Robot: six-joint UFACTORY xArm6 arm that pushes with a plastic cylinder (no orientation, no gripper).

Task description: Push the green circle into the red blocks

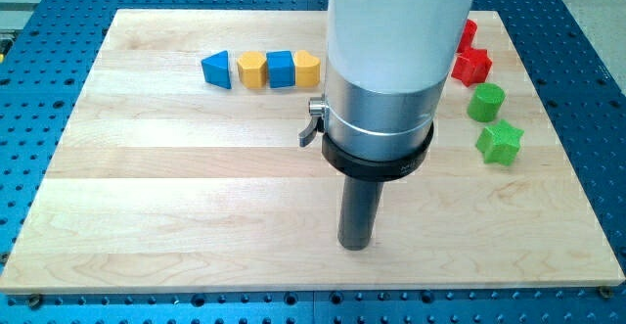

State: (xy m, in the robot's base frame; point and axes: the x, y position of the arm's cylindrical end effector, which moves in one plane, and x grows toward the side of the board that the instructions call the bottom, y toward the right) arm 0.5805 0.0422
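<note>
Green circle [485, 100] sits near the view's right edge of the wooden board [176, 197], just below and to the right of a red star-shaped block [472, 65]. Whether the two touch I cannot tell. A second red block [469, 32] shows above that one, partly hidden behind my own body, so its shape is unclear. Just below the circle lies a green star [500, 141], close to it but apart.

My tip [356, 245] rests on the board well to the view's left of and below the green circle, with open wood between us. I carry no jaws, only a straight dark rod, so nothing is spread or pinched. My wide white and metal housing [391, 60] covers the middle of the view's top and hides whatever lies behind it.

Toward the view's top left stands a row of four blocks: a blue triangle [217, 69], a yellow hexagon [252, 69], a blue cube [281, 69] and a yellow heart-like block [307, 68], side by side, far from the green circle.

Around the board runs a blue perforated table [39, 118]. No containers or readable writing show
</note>
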